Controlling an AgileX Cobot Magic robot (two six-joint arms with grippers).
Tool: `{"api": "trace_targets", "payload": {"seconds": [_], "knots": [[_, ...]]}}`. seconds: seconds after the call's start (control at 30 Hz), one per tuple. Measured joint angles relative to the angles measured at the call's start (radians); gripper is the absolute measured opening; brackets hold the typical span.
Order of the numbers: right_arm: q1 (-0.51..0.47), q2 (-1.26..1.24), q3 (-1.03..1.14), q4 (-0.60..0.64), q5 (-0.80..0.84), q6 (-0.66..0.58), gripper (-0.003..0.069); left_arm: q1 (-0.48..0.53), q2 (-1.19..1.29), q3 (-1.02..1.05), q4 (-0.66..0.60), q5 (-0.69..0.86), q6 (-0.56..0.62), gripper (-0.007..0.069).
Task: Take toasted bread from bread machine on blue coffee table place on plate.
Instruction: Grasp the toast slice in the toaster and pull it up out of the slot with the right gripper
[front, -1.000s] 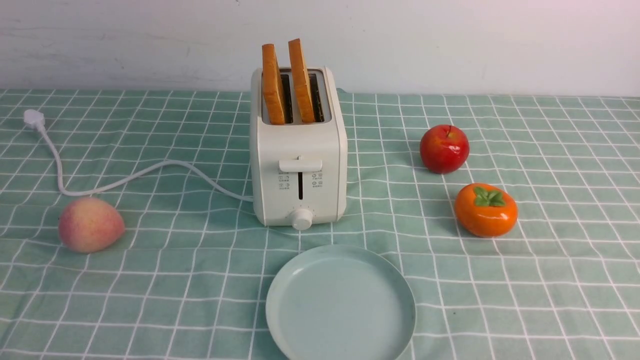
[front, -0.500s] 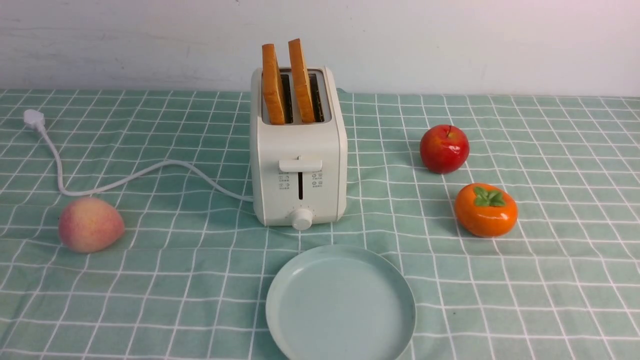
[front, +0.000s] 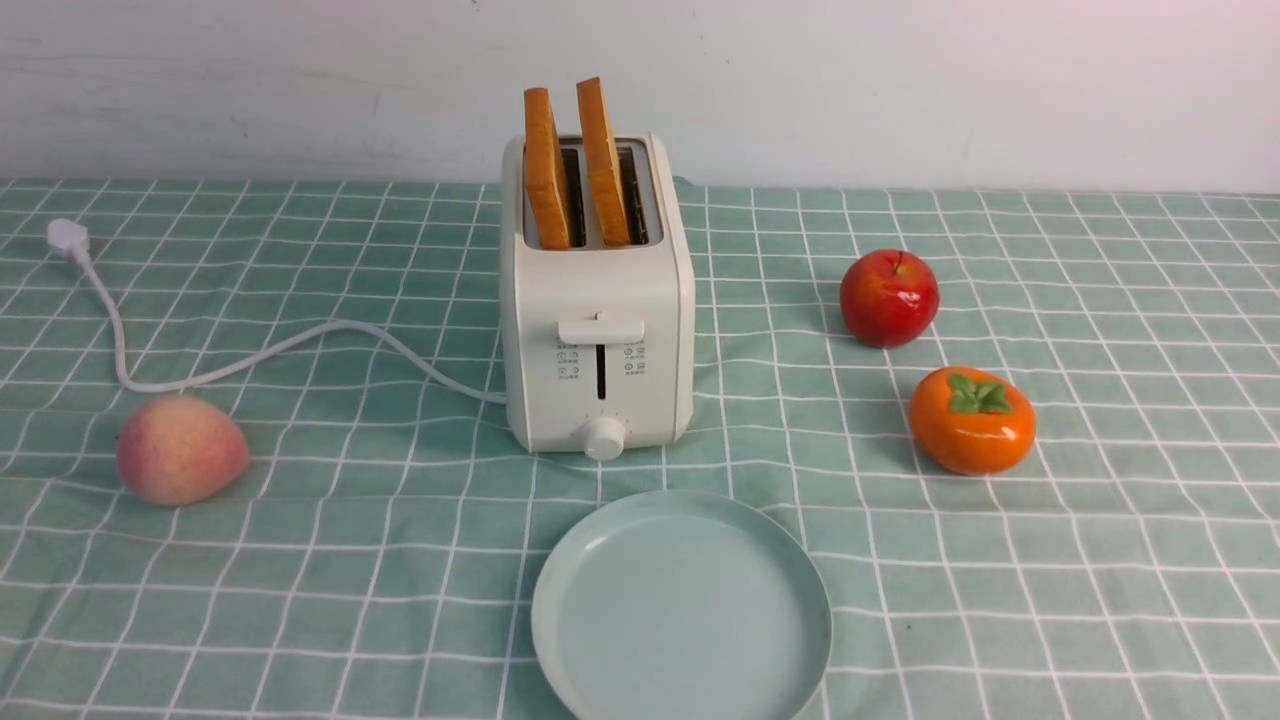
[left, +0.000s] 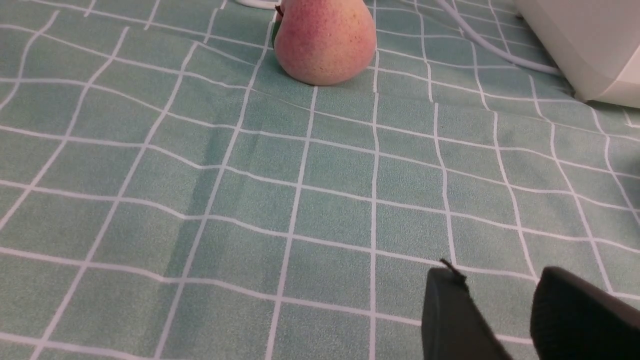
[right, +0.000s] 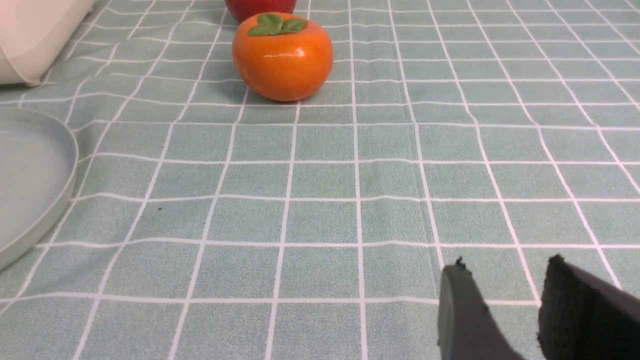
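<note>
Golden-brown, two square slices of toasted bread (front: 545, 170) are standing on edge in the slots of the boxy cream-white bread machine (front: 598, 340), thin crust edges facing the robot, broad faces turned left and right, tops leaning slightly left. The slots are running front to back. The bread machine is sitting on the blue coffee table (front: 350, 520), a teal grid cloth, lever towards the robot, just behind the round pale blue-green plate (front: 680, 610). The left gripper (left: 500, 275) and right gripper (right: 507, 265) are hovering over the cloth, jaws narrowly parted, gripping nothing.
</note>
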Motion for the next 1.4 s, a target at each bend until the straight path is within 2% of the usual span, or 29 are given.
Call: {"api": "trace_targets", "payload": {"seconds": [0.37, 0.47, 0.6, 0.73, 1.13, 1.23, 1.4], "knots": [[0.0, 0.0, 0.001, -0.045, 0.0, 0.0, 0.0239, 0.0, 0.0, 0.0, 0.001, -0.009, 0.0, 0.0238], [0.0, 0.0, 0.001, -0.052, -0.001, 0.0, 0.0239, 0.0, 0.0, 0.001, 0.001, -0.075, 0.0, 0.0238], [0.0, 0.0, 0.004, 0.017, -0.031, 0.024, 0.0239, 0.0, 0.0, 0.001, 0.001, -0.246, 0.0, 0.0238], [0.0, 0.0, 0.009, 0.077, -0.059, 0.03, 0.0239, 0.0, 0.0, 0.001, 0.0, -0.352, 0.0, 0.0238], [0.0, 0.0, 0.011, 0.131, -0.084, 0.082, 0.0239, 0.0, 0.0, 0.001, -0.002, -0.403, -0.018, 0.0238], [0.0, 0.0, 0.013, 0.118, -0.154, 0.075, 0.0239, 0.0, 0.0, 0.001, -0.014, -0.439, -0.075, 0.0238], [0.0, 0.0, 0.013, -0.068, -0.508, 0.006, 0.0239, 0.0, 0.0, 0.001, -0.024, -0.575, -0.144, 0.0238]]}}
